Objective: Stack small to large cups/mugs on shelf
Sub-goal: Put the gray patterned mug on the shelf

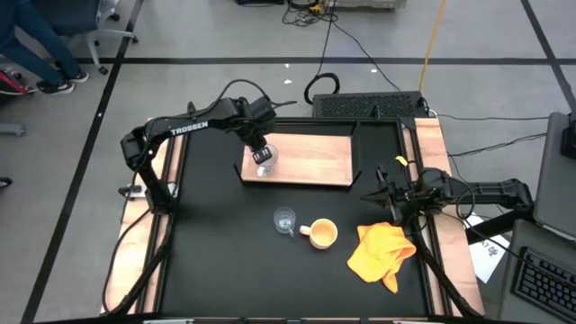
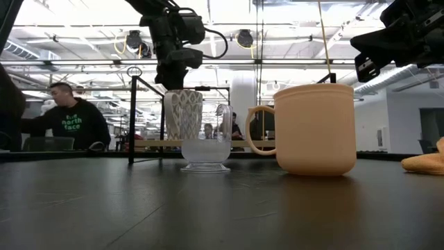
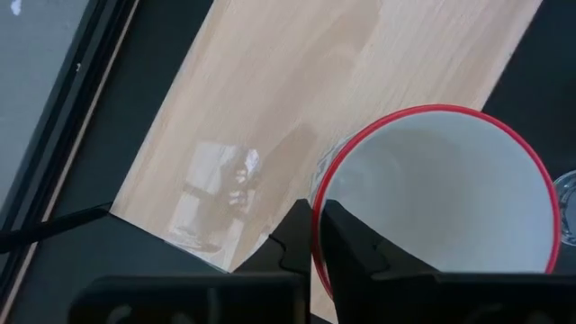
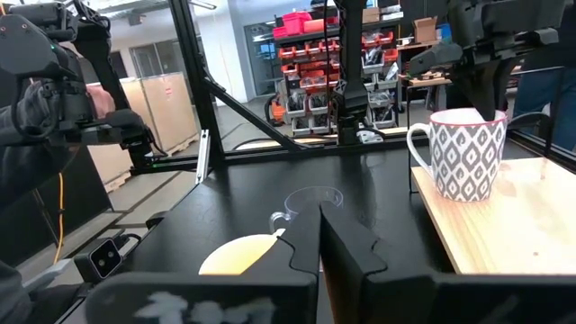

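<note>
left gripper (image 3: 317, 236) pinched narrow on the red rim of the white mug (image 1: 265, 158), seemingly for setting it upright near the front-left corner of the shelf (image 1: 310, 155); right gripper (image 1: 385, 193) shut, waiting right of the shelf; glass cup (image 1: 285, 220) and orange mug (image 1: 322, 233) in front of it, unstacked; "trossen" on the left arm.

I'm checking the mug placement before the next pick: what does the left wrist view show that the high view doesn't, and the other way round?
Only the left wrist view shows the white mug from inside: its red rim and white interior, with the left hand's fingers closed on the rim.

Only the high view shows the whole glass cup, orange-yellow mug, yellow cloth and the waiting right hand at the table's right edge.

Both show the mug over the shelf.
</note>
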{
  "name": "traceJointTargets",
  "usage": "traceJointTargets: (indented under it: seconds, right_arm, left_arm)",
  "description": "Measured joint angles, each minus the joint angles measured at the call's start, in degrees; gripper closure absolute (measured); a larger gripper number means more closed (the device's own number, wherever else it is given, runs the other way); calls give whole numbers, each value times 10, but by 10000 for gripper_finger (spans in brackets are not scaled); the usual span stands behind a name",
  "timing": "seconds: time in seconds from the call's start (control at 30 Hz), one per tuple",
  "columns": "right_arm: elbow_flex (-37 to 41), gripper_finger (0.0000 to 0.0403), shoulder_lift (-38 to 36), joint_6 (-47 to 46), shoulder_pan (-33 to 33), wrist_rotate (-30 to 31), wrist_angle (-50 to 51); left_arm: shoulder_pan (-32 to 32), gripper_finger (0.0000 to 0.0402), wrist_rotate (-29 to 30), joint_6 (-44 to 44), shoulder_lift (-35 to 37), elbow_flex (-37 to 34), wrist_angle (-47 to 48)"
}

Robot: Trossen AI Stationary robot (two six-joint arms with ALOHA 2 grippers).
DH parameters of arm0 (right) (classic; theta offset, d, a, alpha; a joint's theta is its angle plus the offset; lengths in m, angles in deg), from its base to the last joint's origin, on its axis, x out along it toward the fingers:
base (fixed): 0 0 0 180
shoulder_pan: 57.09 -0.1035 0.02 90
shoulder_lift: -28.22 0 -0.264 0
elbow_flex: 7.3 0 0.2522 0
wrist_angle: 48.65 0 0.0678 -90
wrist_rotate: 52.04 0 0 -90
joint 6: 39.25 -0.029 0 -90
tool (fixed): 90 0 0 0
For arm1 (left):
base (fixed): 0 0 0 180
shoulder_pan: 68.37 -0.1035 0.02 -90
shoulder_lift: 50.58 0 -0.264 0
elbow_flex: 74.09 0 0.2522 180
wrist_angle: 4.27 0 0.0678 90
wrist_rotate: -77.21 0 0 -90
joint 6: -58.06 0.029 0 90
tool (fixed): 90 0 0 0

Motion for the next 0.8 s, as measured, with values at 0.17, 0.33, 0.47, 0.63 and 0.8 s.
traceJointTargets:
  seconds: [0.17,0.33,0.47,0.63,0.8]
  right_arm:
    - [0,403,0,0,0,0,0]
    - [0,403,0,0,0,0,0]
    - [0,403,0,0,0,0,0]
    - [0,403,0,0,0,0,0]
    - [0,403,0,0,0,0,0]
  left_arm:
    - [-1,343,23,-4,-6,-4,-7]
    - [1,323,21,-3,-4,-4,-12]
    - [2,318,21,-3,-4,-3,-12]
    - [2,317,16,-3,-4,-2,-13]
    - [2,316,15,-3,-3,-2,-14]
